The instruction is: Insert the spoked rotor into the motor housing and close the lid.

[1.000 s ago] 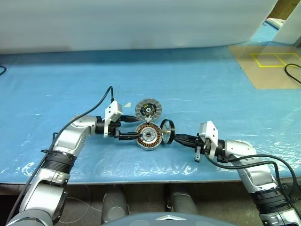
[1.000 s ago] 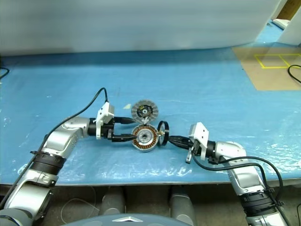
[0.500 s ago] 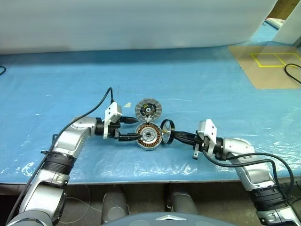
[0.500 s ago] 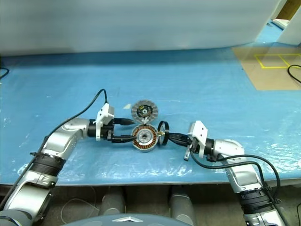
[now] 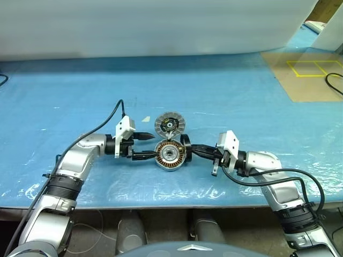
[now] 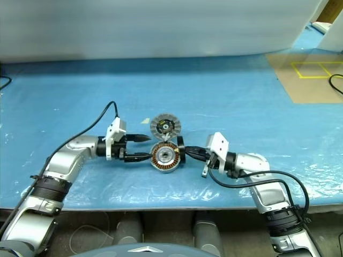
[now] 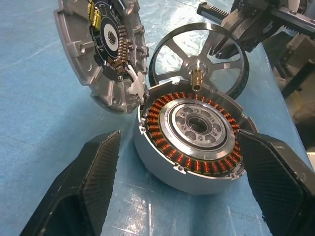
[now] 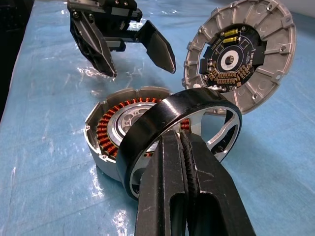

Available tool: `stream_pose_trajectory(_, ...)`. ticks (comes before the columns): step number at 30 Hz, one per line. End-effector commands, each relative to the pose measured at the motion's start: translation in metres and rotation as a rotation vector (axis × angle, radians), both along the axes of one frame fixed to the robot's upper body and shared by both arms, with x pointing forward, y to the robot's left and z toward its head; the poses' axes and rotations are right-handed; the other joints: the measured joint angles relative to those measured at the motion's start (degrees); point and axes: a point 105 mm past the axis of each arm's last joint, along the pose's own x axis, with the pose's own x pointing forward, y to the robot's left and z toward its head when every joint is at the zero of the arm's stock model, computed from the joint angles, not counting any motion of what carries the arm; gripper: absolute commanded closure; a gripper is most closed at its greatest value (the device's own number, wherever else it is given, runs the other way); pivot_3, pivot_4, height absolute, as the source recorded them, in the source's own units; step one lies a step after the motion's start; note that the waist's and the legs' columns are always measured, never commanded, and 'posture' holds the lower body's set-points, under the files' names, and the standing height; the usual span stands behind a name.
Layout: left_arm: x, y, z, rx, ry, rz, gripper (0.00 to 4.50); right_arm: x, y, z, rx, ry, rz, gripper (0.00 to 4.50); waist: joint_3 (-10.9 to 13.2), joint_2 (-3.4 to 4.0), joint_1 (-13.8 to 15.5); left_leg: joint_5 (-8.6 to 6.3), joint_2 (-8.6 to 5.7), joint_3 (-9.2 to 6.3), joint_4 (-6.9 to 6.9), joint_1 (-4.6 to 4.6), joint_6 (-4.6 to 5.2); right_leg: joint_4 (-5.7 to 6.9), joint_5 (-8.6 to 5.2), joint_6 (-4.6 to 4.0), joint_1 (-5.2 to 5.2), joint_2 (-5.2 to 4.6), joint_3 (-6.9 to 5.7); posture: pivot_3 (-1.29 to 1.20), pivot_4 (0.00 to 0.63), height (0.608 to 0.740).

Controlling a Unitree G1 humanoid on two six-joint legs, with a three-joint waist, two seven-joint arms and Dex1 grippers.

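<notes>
The motor housing (image 5: 170,155), a metal cup ringed with copper windings, lies on the blue table. Its ribbed grey lid (image 5: 169,124) stands tilted up at the housing's far edge. My left gripper (image 5: 144,145) is open, one finger on each side of the housing (image 7: 197,132) and not gripping it. My right gripper (image 5: 189,150) is shut on the hub of the spoked rotor (image 5: 185,146). The rotor (image 8: 162,123) is held upright on edge against the housing's right rim, its brass hub pin (image 7: 197,78) pointing at the windings.
A tan board (image 5: 305,75) with yellow tape lines lies at the back right, beside a black cable (image 5: 332,85). A white wall (image 5: 161,27) closes the back. The table's front edge (image 5: 171,206) runs just below both arms.
My right gripper has carried the rotor left, from a little right of the housing up against its right rim. The left gripper, housing and lid have stayed put.
</notes>
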Motion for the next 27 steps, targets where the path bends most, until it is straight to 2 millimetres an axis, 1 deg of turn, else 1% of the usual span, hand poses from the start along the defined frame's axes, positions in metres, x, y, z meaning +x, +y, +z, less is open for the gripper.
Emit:
stream_pose_trajectory(1, 0.001, 0.001, 0.011, -0.015, -0.045, 0.008, 0.54, -0.002, 0.007, 0.017, 0.014, -0.058, 0.04, 4.5, 0.0, 0.0, -0.01, 0.0, 0.0, 0.0, 0.0, 0.0, 0.0, 0.0, 0.0, 0.0, 0.0, 0.0, 0.0, 0.0, 0.15, 0.74)
stream_pose_trajectory(4, 0.001, 0.002, 0.011, -0.019, -0.045, 0.012, 0.54, -0.002, 0.005, 0.016, 0.007, -0.046, 0.042, 4.5, 0.0, 0.0, 0.0, 0.0, 0.0, 0.0, -0.01, 0.0, 0.0, 0.0, 0.0, 0.0, 0.0, 0.0, 0.0, 0.0, 0.15, 0.74)
stream_pose_trajectory(8, 0.001, 0.004, 0.01, -0.018, -0.041, 0.024, 0.54, -0.003, -0.007, 0.004, -0.053, -0.013, 0.032, 4.5, 0.0, 0.0, 0.01, 0.0, -0.01, 0.0, -0.02, -0.01, 0.0, -0.04, 0.0, 0.0, 0.0, 0.0, 0.0, 0.0, 0.15, 0.74)
stream_pose_trajectory(12, 0.002, 0.004, 0.01, -0.025, -0.038, 0.03, 0.54, -0.002, -0.015, -0.003, -0.09, 0.0, 0.02, 4.5, 0.0, 0.0, 0.0, 0.0, -0.01, 0.0, -0.02, 0.0, 0.0, -0.03, 0.0, 0.0, 0.0, 0.0, 0.0, 0.0, 0.15, 0.74)
stream_pose_trajectory(17, 0.001, 0.005, 0.011, -0.03, -0.043, 0.027, 0.54, -0.003, -0.018, -0.006, -0.101, 0.009, 0.018, 4.5, 0.0, 0.0, -0.06, 0.0, 0.0, 0.01, -0.02, 0.04, 0.0, -0.01, 0.0, 0.0, 0.02, 0.0, 0.01, 0.0, 0.15, 0.74)
stream_pose_trajectory(20, -0.001, 0.007, 0.015, -0.057, -0.044, 0.024, 0.54, -0.003, -0.02, -0.007, -0.111, 0.011, 0.016, 4.5, 0.0, 0.0, -0.06, 0.0, 0.0, 0.01, -0.01, 0.04, 0.0, -0.01, 0.0, 0.0, 0.03, 0.0, 0.01, 0.0, 0.15, 0.74)
stream_pose_trajectory(27, -0.006, 0.016, 0.019, -0.07, -0.082, 0.044, 0.54, -0.001, -0.023, -0.008, -0.119, 0.006, 0.013, 4.5, 0.0, 0.0, -0.04, 0.0, -0.01, 0.01, -0.02, 0.03, 0.01, -0.02, 0.0, 0.0, 0.02, 0.0, 0.01, 0.0, 0.15, 0.74)
